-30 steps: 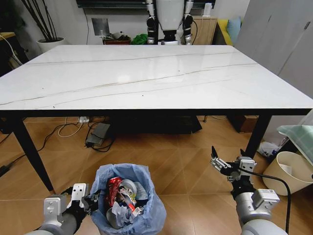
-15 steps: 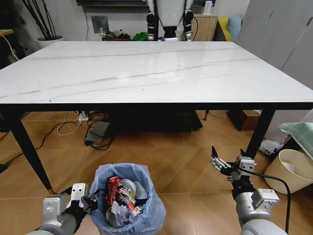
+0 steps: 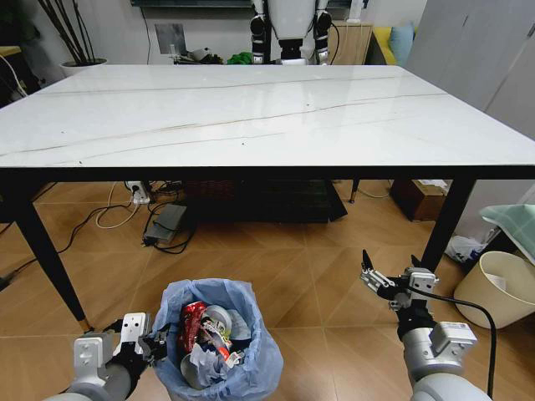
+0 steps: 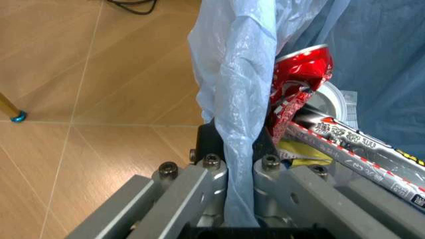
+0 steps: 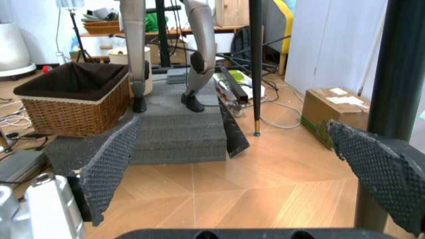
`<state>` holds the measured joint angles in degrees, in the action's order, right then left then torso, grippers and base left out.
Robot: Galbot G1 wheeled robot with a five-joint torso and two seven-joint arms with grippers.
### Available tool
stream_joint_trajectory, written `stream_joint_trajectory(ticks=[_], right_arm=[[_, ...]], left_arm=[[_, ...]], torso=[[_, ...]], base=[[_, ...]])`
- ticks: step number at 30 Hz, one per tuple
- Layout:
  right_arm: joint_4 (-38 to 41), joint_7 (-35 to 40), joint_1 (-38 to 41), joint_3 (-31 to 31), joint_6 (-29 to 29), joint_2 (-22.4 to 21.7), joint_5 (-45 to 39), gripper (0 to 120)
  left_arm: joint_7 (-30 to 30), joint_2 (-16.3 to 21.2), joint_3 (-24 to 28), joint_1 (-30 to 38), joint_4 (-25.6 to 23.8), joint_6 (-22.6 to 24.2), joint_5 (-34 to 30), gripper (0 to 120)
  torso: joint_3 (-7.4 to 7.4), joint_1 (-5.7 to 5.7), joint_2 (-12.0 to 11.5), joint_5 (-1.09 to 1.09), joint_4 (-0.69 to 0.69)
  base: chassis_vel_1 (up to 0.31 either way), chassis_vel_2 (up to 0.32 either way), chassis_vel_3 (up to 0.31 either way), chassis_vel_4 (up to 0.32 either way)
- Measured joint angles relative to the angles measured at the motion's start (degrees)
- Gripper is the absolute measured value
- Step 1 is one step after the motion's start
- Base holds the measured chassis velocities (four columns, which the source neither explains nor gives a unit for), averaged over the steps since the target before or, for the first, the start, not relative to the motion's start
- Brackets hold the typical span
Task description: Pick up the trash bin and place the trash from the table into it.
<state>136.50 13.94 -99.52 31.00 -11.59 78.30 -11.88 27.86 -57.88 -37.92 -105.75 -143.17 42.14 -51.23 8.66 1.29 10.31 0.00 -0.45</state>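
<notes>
Marble-look table [image 3: 251,109] spans upper frame. Bottom left: left gripper [image 3: 155,343] clamped on blue-bagged trash bin [image 3: 219,351]. Bottom right: right gripper [image 3: 378,282] spread, clear of everything.

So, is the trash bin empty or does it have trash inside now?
Not empty: the trash bin holds a crushed red can and wrappers, and the left gripper pinches its bag rim.

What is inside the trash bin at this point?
The trash bin, its rim clamped by the left pincer, holds a crushed red can, a white lid and wrappers; anything beneath them is covered.
</notes>
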Motion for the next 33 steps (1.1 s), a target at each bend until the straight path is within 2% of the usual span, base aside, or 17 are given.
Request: stream_joint_trajectory(ticks=[7, 14, 19, 23, 33], right_arm=[[-0.61, 0.0, 0.01, 0.21, 0.38, 0.03, -0.19, 100], [-1.21, -0.17, 0.53, 0.59, 0.45, -0.19, -0.98, 100], [-1.34, -0.27, 0.66, 0.69, 0.55, -0.24, -1.12, 100], [-1.42, -0.34, 0.7, 1.05, 0.6, -0.3, -1.39, 100], [-1.58, -0.58, 0.7, 0.69, 0.68, -0.29, -1.21, 100]], left_arm=[[0.45, -1.72, -0.96, 0.93, 3.73, -1.26, 0.72, 0], [1.01, -3.49, -3.32, 3.07, 11.54, -4.04, 1.49, 0], [0.69, -4.0, -3.17, 3.84, 14.91, -5.15, 2.53, 0], [-2.85, -5.15, -2.75, 4.46, 20.04, -7.14, 6.38, 0], [-7.18, -6.13, -0.79, 5.67, 24.38, -10.59, 6.82, 0]], torso=[[0.03, -0.02, -0.01, 0.0, 0.0], [0.17, 0.04, 0.21, -0.01, 0.0], [0.22, 0.07, 0.28, 0.0, 0.0], [0.27, 0.1, 0.36, -0.01, 0.01], [0.34, 0.13, 0.48, 0.0, -0.01]], base=[[0.0, 0.0, 0.0, 0.0], [0.0, 0.0, 0.0, 0.0], [0.0, 0.0, 0.0, 0.0], [0.0, 0.0, 0.0, 0.0], [0.0, 0.0, 0.0, 0.0]])
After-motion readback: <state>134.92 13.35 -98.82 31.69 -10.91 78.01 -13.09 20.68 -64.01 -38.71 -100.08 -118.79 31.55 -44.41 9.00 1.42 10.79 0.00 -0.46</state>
